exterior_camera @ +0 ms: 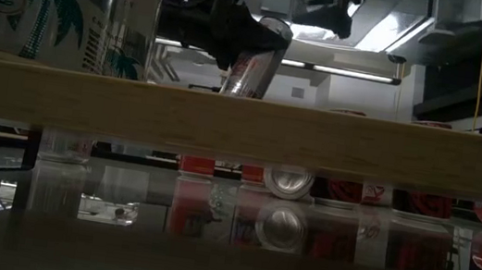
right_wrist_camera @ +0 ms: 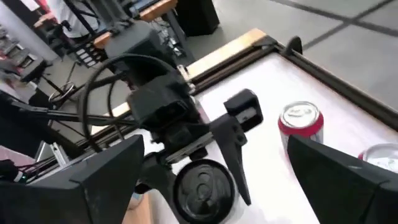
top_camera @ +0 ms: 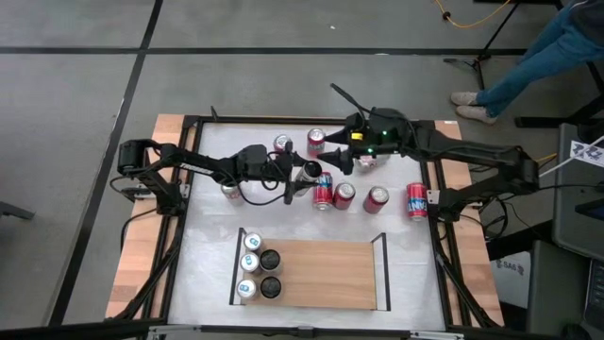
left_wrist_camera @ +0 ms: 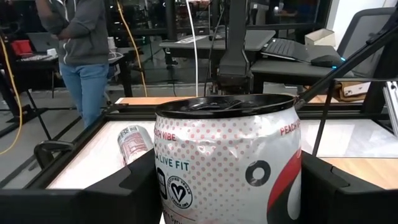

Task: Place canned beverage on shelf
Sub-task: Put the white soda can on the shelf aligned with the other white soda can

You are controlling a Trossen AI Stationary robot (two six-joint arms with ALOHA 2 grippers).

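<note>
Left gripper (top_camera: 304, 178) grips your can (top_camera: 310, 171), lifted and tilted; shelf (top_camera: 321, 274) lies toward the table's front edge.

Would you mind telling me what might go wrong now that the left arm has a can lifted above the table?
1. The held can hangs tilted in the left gripper, so it may tip when set on the shelf.
2. Five cans already crowd the shelf's left end; a close placement could knock them.
3. The open right gripper waits close by, so the arms might collide.
</note>
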